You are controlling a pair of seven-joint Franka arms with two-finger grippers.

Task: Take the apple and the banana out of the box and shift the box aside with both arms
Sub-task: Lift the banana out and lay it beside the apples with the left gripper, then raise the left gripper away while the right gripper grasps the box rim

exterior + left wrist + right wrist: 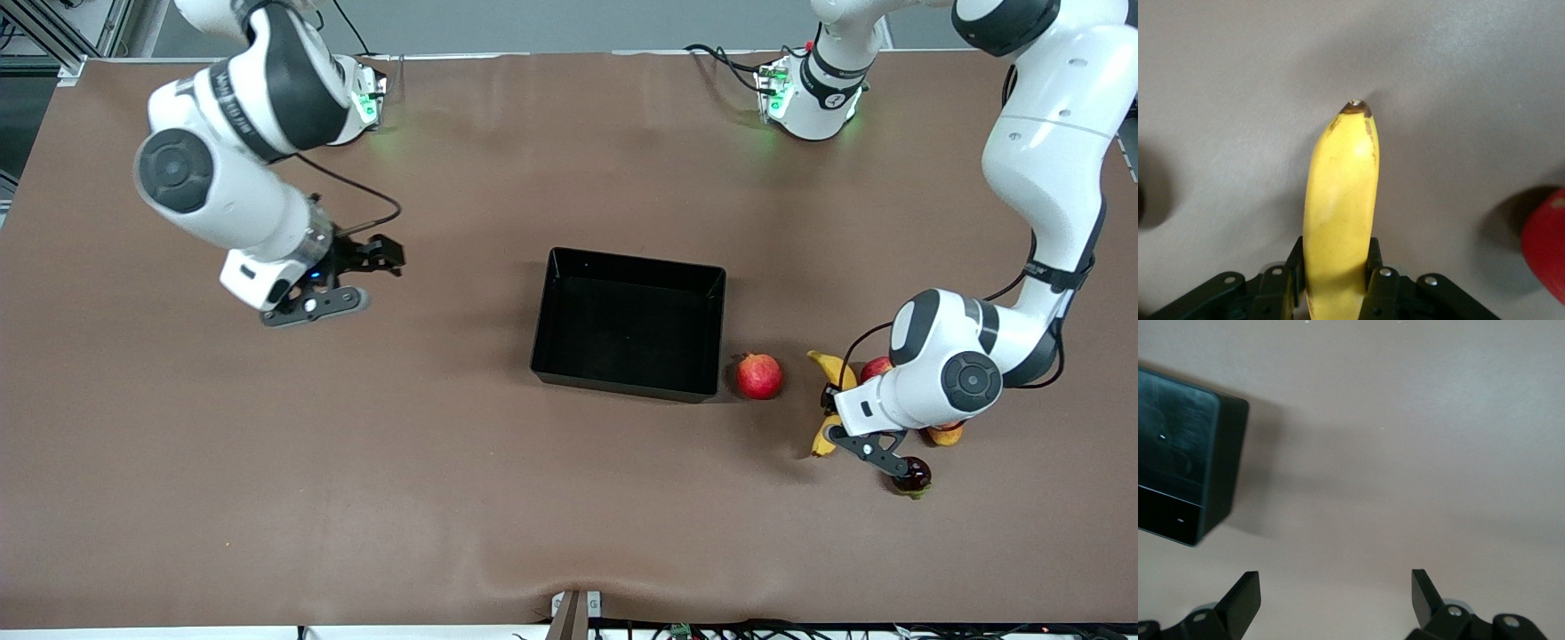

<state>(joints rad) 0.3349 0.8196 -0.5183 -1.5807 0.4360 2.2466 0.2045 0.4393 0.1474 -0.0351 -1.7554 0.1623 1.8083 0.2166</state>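
- Now, in the front view, the shallow glossy black rectangular box [629, 322] is lying empty in the middle of the brown table [356, 498]. The evenly red round fruit with a crown tip [758, 375] is resting just beside it, toward the left arm's end.
- The left gripper [834, 423] is clamping the curved yellow banana [832, 368] low at the table, among other fruits. The small red apple [876, 368] is showing only partly, because the arm is covering it. I judge both fruits are out of the box; releasing the banana and moving the box aside are not yet done.
- The right gripper [345, 277] is moving over bare table at the right arm's end.
- In the left wrist view, the black fingers [1379, 280] are pressing both sides of the banana [1341, 220]; a red fruit [1545, 243] is cut off at the edge, so I cannot name it.
- In the right wrist view, the right gripper [1336, 595] is standing wide and holding nothing, and only one corner of the box [1185, 463] is appearing.
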